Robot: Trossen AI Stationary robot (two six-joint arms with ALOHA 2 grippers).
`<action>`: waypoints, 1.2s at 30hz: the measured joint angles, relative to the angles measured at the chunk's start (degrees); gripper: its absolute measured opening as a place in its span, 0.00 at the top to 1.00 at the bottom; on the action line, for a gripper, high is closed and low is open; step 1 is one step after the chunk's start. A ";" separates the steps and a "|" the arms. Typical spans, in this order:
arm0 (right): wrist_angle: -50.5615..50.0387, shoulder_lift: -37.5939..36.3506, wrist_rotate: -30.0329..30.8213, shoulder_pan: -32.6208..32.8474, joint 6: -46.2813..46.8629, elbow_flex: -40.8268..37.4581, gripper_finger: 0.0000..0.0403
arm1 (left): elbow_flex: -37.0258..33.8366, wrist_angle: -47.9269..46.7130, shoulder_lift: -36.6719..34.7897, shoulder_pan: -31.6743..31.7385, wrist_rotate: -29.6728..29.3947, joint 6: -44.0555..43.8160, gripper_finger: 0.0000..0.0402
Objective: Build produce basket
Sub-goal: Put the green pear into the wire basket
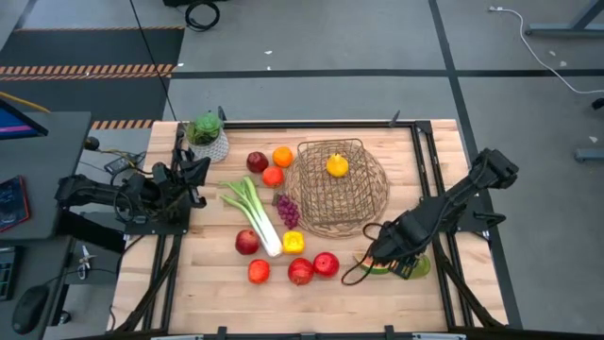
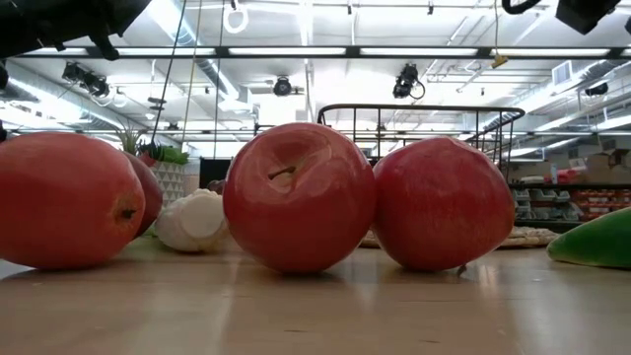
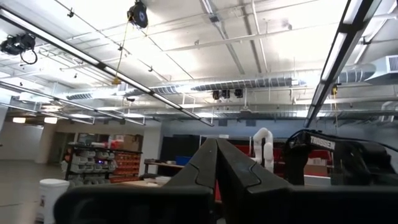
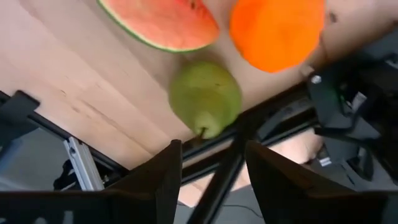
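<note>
The wire basket (image 1: 338, 187) stands mid-table with one yellow piece (image 1: 336, 166) in it. Produce lies to its left and in front of it: a leek (image 1: 253, 213), grapes (image 1: 287, 210), oranges (image 1: 282, 156), a yellow pepper (image 1: 293, 242) and red apples (image 1: 300, 271). My right gripper (image 4: 211, 168) hangs open, pointing down over the near right corner, above a green pear (image 4: 205, 96), a watermelon slice (image 4: 161, 22) and an orange (image 4: 277, 31). My left gripper (image 3: 216, 168) is shut and empty at the table's left edge, tipped upward.
A small potted plant (image 1: 206, 132) stands at the far left corner. The table's black frame rail (image 4: 224, 162) runs just beyond the pear. In the low view, three red apples (image 2: 296, 195) fill the foreground, with the leek's white end (image 2: 197, 219) behind them.
</note>
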 joint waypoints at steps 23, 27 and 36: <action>1.64 4.65 2.64 8.07 7.88 0.02 0.54 | -0.02 1.10 0.00 0.00 0.02 -0.71 0.96; 2.53 6.20 2.95 8.68 7.85 0.02 0.55 | -0.02 1.14 0.00 0.00 0.03 -0.68 0.97; 0.33 8.80 0.60 9.13 7.83 0.00 0.55 | -0.01 1.18 0.00 -0.02 0.02 -0.74 0.95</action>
